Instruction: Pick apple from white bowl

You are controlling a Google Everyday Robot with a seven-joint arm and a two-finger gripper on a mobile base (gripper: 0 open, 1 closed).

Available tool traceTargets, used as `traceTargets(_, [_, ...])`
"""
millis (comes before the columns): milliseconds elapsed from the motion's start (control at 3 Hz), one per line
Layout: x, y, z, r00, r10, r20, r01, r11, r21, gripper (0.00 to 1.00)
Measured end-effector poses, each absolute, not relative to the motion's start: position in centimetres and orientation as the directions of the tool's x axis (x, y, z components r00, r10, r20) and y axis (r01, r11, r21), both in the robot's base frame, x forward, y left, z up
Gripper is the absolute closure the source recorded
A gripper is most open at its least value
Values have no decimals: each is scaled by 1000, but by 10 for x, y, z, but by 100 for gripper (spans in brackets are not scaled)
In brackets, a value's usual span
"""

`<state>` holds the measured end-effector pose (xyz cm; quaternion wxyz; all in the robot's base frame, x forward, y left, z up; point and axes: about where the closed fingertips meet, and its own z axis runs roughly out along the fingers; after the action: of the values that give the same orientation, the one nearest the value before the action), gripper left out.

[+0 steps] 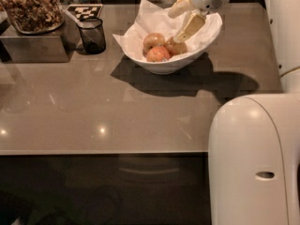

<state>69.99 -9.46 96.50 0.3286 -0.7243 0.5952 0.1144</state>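
While its jaws gape, the gripper (174, 27) hangs over the apple (177, 48).

Three apples (158, 54), one white bowl (164, 67), one dark cup (92, 35), one gripper (175, 26) over the bowl

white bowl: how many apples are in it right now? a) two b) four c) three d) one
c: the white bowl holds a back-left apple, a front apple and a right apple; the hand, fingers apart, hangs just above the right apple.
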Motion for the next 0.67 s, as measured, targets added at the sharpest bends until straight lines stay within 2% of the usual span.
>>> traceTargets(333, [707, -91, 965, 266, -783, -562, -933, -62, -354, 33])
traceTargets(667, [717, -94, 951, 247, -780, -575, -938, -43, -344, 43])
